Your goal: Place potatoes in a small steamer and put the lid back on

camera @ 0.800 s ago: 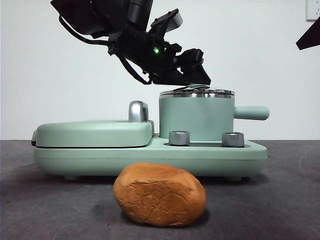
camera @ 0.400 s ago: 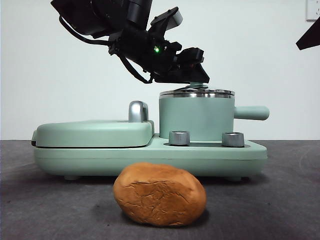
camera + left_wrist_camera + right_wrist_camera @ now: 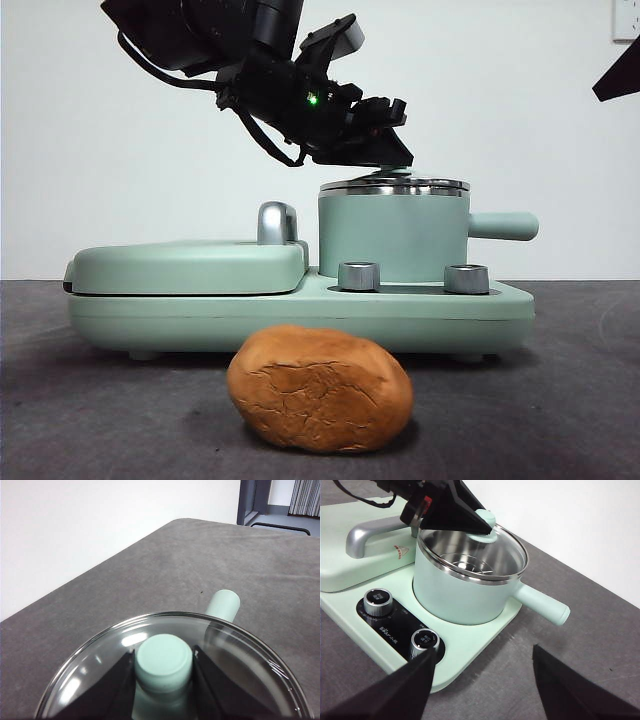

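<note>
An orange-brown potato [image 3: 320,389] lies on the dark table in front of the cooker. Behind it stands the small mint-green steamer [image 3: 392,240] [image 3: 460,595], with its glass lid [image 3: 392,181] [image 3: 240,665] [image 3: 485,550] on top, slightly tilted. My left gripper [image 3: 385,150] [image 3: 164,655] comes down from the upper left. It is shut on the lid's green knob [image 3: 164,661]. The right gripper [image 3: 482,680] hangs open and empty to the right of the steamer, and shows only as a black tip [image 3: 618,75] in the front view.
The steamer sits on a mint-green cooker base [image 3: 300,310] with two steel dials [image 3: 359,276] [image 3: 466,278]. A flat grill cover [image 3: 190,265] with a chrome handle [image 3: 277,222] fills the base's left half. The steamer's stubby handle [image 3: 503,225] points right.
The left gripper has closed with the lid's knob in its jaws. The potato, the steamer and the right arm have not moved.
</note>
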Robot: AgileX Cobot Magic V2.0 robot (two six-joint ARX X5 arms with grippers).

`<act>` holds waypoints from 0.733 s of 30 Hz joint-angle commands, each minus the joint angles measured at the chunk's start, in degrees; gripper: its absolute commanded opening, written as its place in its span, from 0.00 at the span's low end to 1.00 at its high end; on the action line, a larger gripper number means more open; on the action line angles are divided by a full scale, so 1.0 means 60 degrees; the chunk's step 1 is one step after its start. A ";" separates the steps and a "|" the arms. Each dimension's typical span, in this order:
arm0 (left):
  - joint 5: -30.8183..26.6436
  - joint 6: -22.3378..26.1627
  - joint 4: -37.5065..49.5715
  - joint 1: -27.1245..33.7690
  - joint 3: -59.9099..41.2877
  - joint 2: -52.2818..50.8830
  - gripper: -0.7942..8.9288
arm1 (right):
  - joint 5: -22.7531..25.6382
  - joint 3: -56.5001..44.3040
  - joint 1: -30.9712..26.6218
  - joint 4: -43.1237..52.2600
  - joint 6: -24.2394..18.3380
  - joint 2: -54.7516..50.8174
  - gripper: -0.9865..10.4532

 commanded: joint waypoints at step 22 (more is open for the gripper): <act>0.0004 -0.0055 -0.0084 0.0051 0.0463 -0.1647 0.10 | -0.0018 0.0168 0.0047 -0.0069 0.0138 0.0029 0.35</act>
